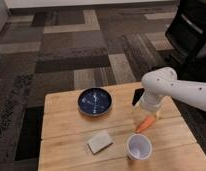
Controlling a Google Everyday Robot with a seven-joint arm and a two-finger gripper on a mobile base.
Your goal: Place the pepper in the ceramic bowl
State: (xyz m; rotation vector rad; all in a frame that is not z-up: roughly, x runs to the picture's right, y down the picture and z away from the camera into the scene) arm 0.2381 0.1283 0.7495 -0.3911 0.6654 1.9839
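Note:
The pepper [144,124], small, orange and tapered, lies on the wooden table [61,130] right of centre. My gripper [148,115] hangs from the white arm [171,90] directly over the pepper's upper end, well clear of it. The ceramic bowl [95,101], dark blue with pale streaks, stands empty on the table to the left of the gripper, about a bowl's width away.
A white cup [138,147] stands just in front of the pepper. A pale sponge-like block [100,142] lies in front of the bowl. A small black flat object [137,96] shows partly behind the arm. Patterned carpet surrounds the table; a dark chair [191,25] is at the back right.

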